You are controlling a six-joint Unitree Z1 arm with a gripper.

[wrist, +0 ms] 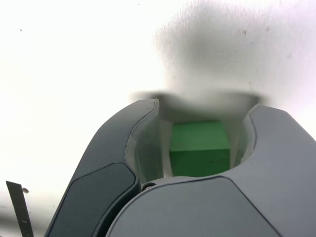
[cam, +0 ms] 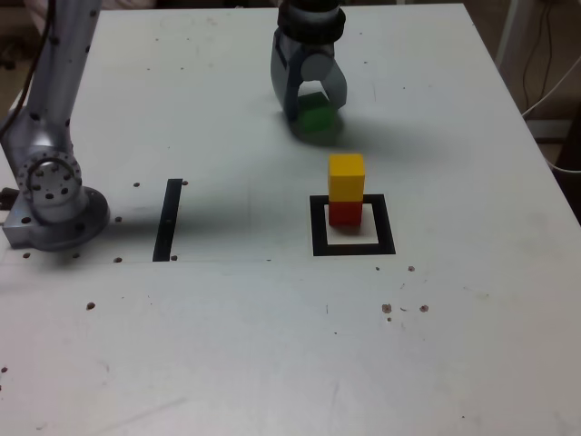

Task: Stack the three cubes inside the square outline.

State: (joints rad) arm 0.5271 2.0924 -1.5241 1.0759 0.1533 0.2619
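Note:
My gripper [cam: 311,107] stands at the far middle of the table, its two grey fingers closed around the green cube [cam: 317,117], which is at or just above the tabletop. In the wrist view the green cube [wrist: 200,148] fills the space between the fingers [wrist: 123,148], with only thin pale strips at its sides. The yellow cube [cam: 346,176] rests on the red cube [cam: 344,213]. That pair stands upright in the back part of the square outline [cam: 353,246], nearer the camera and slightly toward the exterior view's right of the gripper.
A narrow black strip [cam: 169,219] lies on the table toward the exterior view's left. The arm's grey base [cam: 53,195] sits at the left edge. Small dark specks dot the white tabletop [cam: 272,345]. Cables hang off the right side.

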